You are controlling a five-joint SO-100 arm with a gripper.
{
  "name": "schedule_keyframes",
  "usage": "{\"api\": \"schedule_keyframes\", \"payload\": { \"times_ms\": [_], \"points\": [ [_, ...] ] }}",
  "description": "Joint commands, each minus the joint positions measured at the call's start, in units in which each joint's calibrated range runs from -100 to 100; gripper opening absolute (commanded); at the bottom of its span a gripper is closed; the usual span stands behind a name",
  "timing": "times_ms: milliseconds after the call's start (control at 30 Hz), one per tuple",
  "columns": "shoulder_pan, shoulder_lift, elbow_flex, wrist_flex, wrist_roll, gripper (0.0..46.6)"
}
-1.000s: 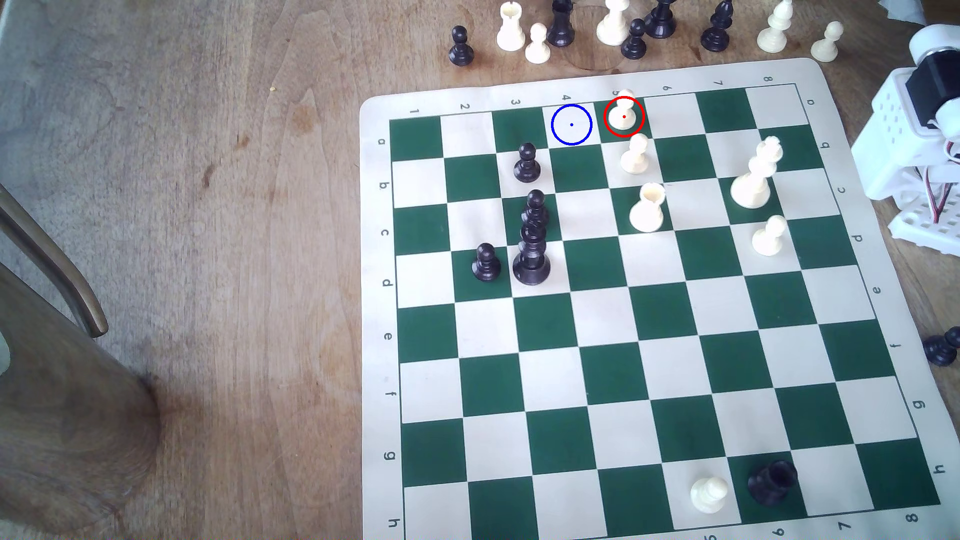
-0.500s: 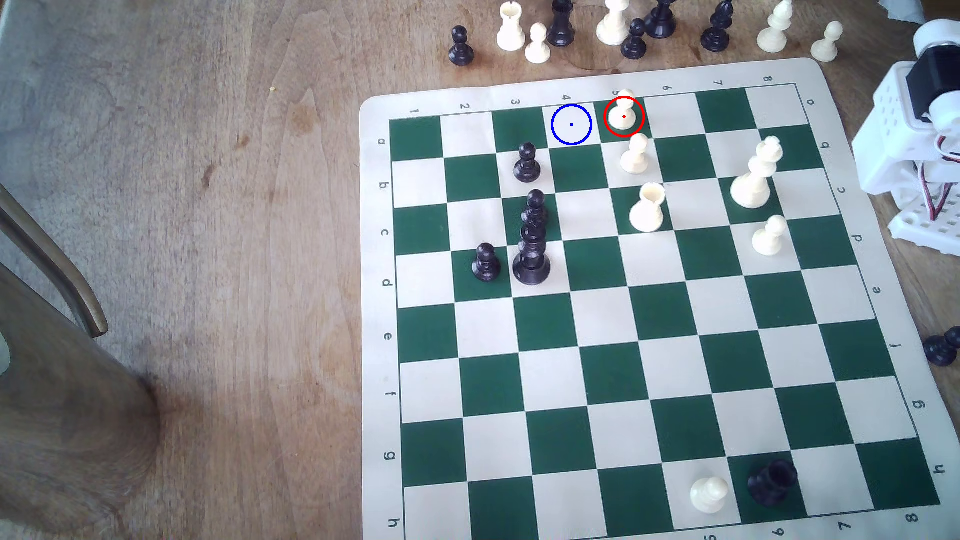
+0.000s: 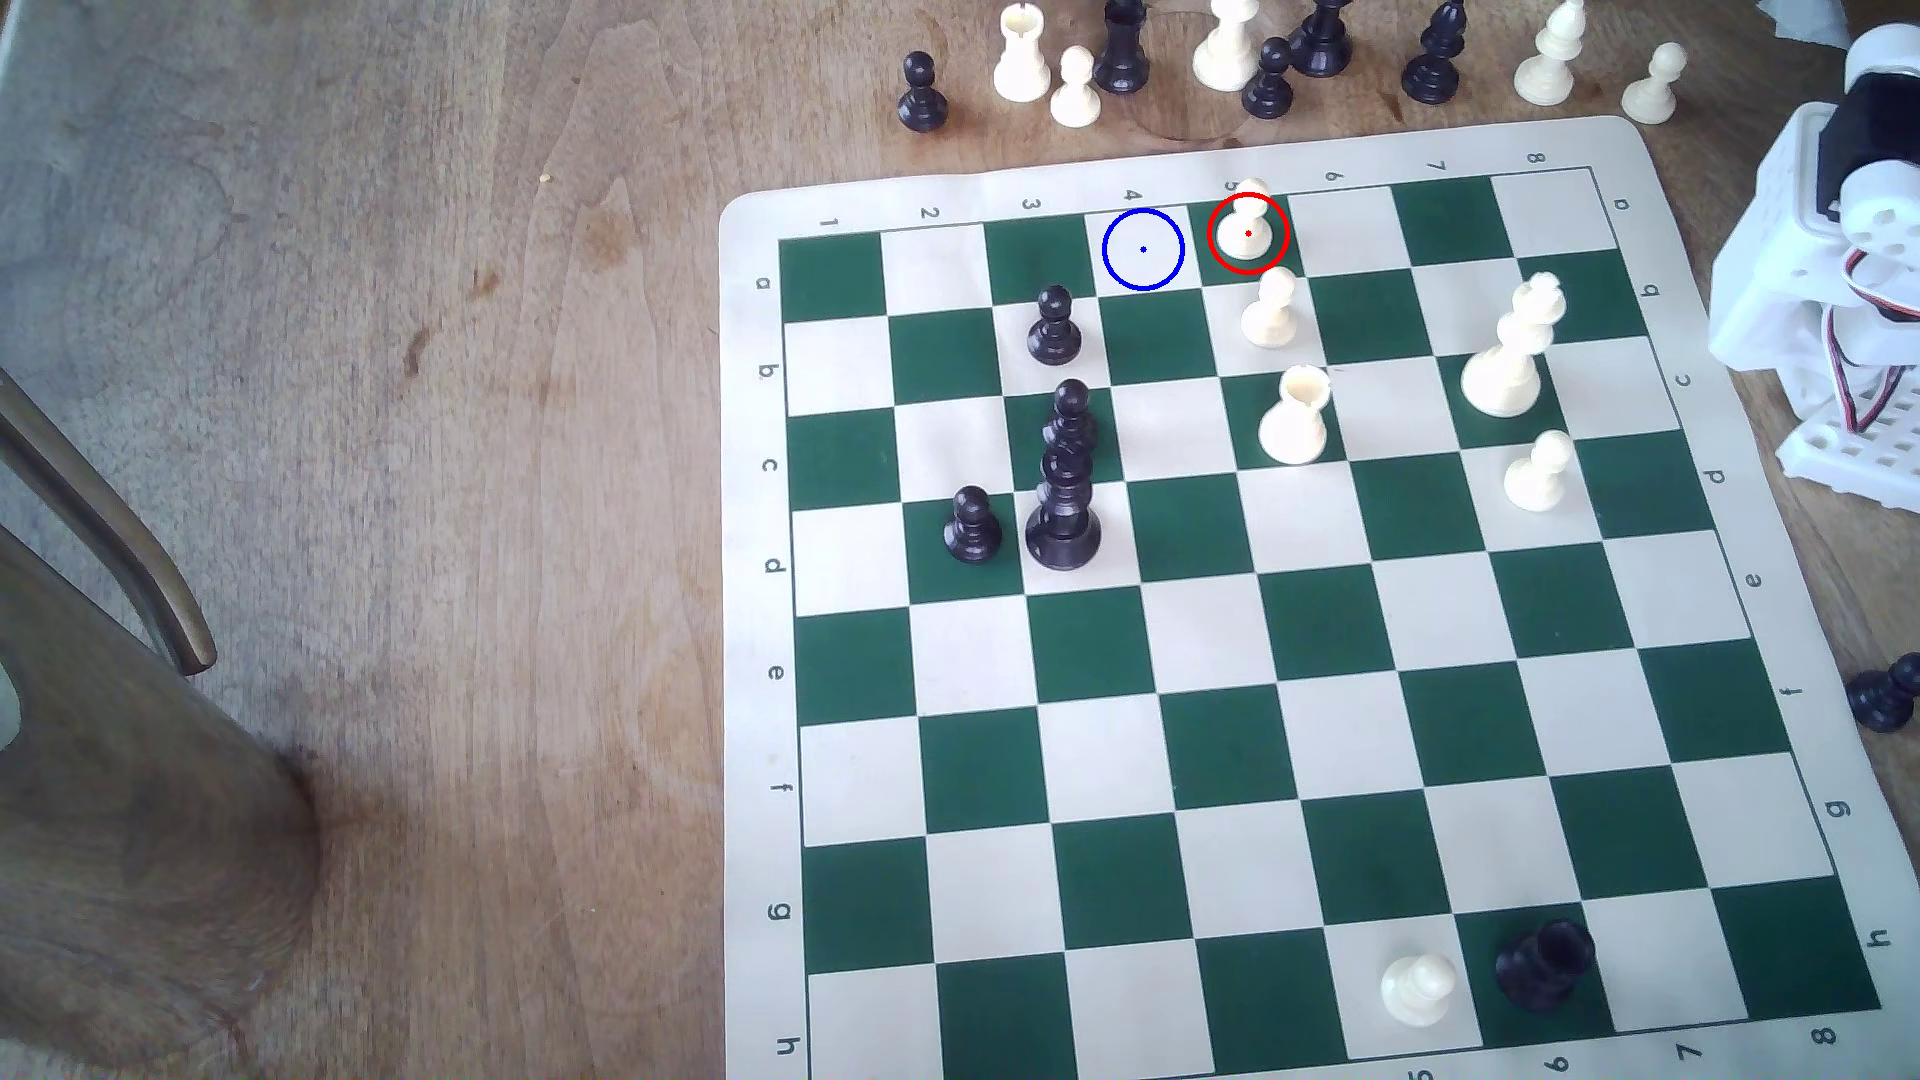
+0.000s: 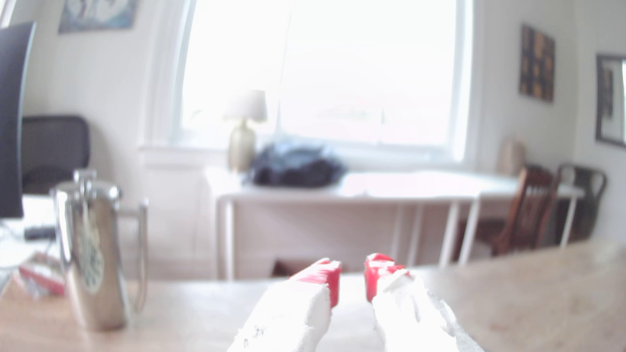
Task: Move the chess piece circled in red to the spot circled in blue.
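The cream-white pawn point(image 3: 1247, 223) stands upright inside the red ring, on the board's far row at column 5. The spot point(image 3: 1143, 249), a cream square with a blue ring and dot, lies bare one square toward the exterior view's left. My white arm point(image 3: 1808, 260) sits off the board at the exterior view's right edge, far from both. In the wrist view my gripper point(image 4: 352, 281) points out level over the table toward the room. Its red-tipped fingers point(image 4: 325, 274) stand slightly apart with nothing between them.
Just in front of the circled pawn stand another cream pawn point(image 3: 1270, 308) and a cream rook point(image 3: 1295, 415). A tall cream crowned piece point(image 3: 1512, 348) is nearer my arm. Black pieces point(image 3: 1064, 488) cluster at column 3. Captured pieces point(image 3: 1226, 52) line the table beyond the board. A steel jug point(image 4: 98, 250) stands nearby.
The arm's upper parts at the exterior view's right edge have turned and shifted slightly. No piece on the board has moved.
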State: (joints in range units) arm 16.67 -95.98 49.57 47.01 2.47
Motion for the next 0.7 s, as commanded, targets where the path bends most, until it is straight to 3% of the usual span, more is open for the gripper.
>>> {"api": "schedule_keyframes", "payload": {
  "times_ms": [0, 100, 133, 167, 300, 400, 667],
  "points": [
    [1.99, 2.18, 2.83, 8.02, -2.64, 6.0],
    [3.47, 8.12, 2.47, 10.73, -4.49, 7.8],
    [4.49, 11.77, 1.47, 10.73, -5.91, 12.0],
    [4.88, 13.89, 0.47, 11.3, -6.54, 12.8],
    [4.88, 26.37, -6.6, 15.48, -9.04, 12.0],
    [5.51, 30.7, -9.86, 15.89, -12.8, 13.8],
    [2.14, 50.56, -13.76, 14.25, -13.19, 10.9]
  ]
}}
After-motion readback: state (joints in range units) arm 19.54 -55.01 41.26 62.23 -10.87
